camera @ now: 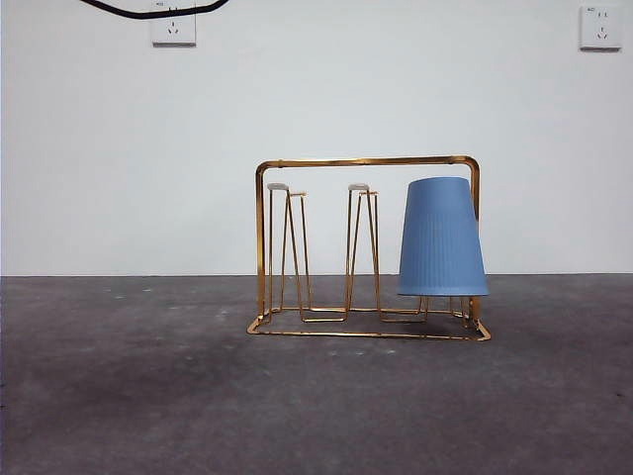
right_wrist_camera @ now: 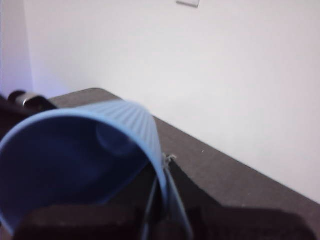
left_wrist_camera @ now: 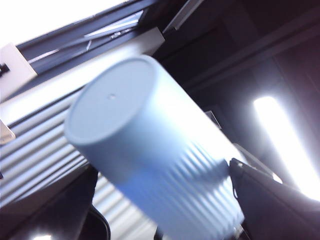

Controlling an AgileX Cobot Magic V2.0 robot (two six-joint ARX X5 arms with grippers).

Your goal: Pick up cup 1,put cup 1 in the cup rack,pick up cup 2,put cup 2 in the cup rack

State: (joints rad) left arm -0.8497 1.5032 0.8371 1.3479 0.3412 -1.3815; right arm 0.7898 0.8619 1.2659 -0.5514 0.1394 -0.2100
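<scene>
So my left gripper was closing on a blue cup; right gripper gripped the same cup's rim. Near the table's far edge, the cup rack held a second cup.

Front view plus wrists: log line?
cup rack: racked cup inverted, end prong | left gripper: closing on blue cup | right gripper: grips same cup

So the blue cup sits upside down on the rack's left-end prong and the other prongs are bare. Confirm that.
Not quite. The front view shows the blue cup sitting upside down on the right-end prong of the cup rack, not the left-end one. The other prongs are bare, as you said.
</scene>
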